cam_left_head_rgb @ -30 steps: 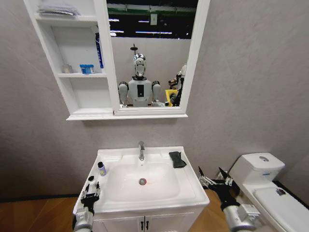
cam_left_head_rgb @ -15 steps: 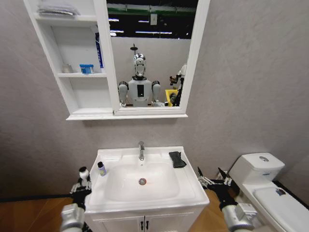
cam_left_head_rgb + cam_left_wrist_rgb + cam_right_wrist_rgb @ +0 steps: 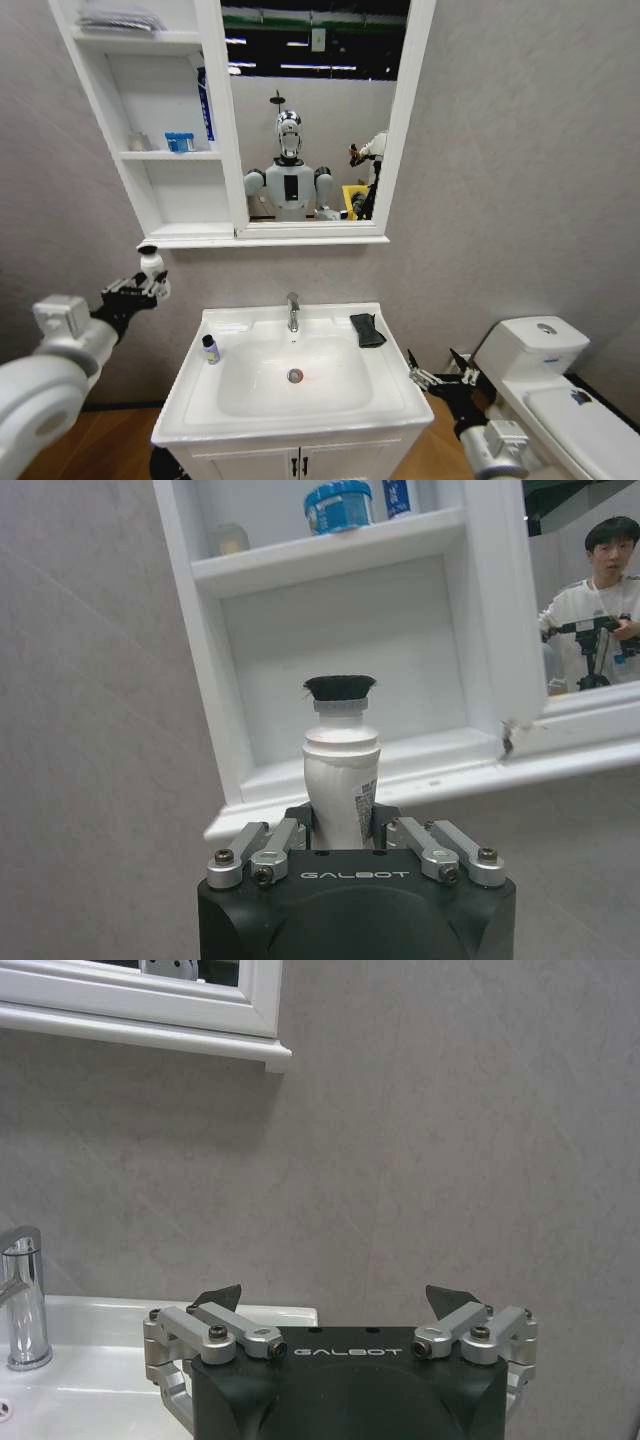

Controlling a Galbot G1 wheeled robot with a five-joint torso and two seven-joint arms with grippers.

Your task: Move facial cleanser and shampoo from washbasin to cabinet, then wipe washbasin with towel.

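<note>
My left gripper is shut on the facial cleanser, a white tube with a black cap, held upright in the air left of the washbasin. It hangs just below and left of the cabinet. In the left wrist view the facial cleanser stands between my left gripper's jaws, facing the cabinet's bottom compartment. The shampoo, a small dark-capped bottle, stands on the basin's left rim. The black towel lies at the back right corner. My right gripper is open beside the basin's right edge.
A chrome tap rises at the back of the basin. On the cabinet's middle shelf stand a blue jar and a small glass. A white toilet is on the right. The vanity doors lie below the basin.
My left arm has lifted the facial cleanser from the basin's front left corner up and to the left, to near the cabinet's bottom edge. The right arm has barely moved.
</note>
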